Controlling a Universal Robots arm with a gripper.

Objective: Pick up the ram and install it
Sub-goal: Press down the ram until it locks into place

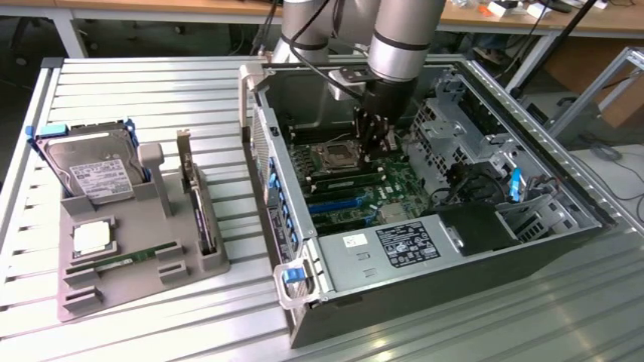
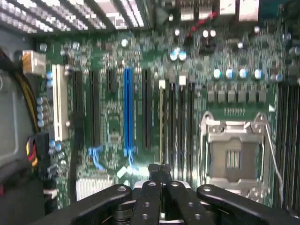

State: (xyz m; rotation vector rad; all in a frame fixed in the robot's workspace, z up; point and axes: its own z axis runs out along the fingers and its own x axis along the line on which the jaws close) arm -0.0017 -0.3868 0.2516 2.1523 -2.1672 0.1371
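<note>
**End effector low inside the computer box, fingers together**

End effector hangs down into the open computer box, just over the green board at the bottom. Its two fingers are pressed together. In the wrist view the end effector points at a row of long dark slots. A thin stick stands on its edge in one of them, just past the fingertips. I cannot tell if the fingers touch it, but they do not pinch it.

The ram that is easy to see stands on its edge on the grey tray, out on the counter, well apart from the arm.

What could go wrong? The slots sit very close side by side, so a small slip to one side could push a stick into the wrong slot or bend it. A push that is not straight down could leave one end sticking up. The silver chip holder is just beside the slots, and a bump there could hurt it.

Around it, a blue slot and more dark slots lie beside the thin stick. The walls of the box stand close around the arm, so there is little room to swing. On the tray a silver hard drive stands up, a dark card stands on its edge, and a square chip lies near the ram.
</note>
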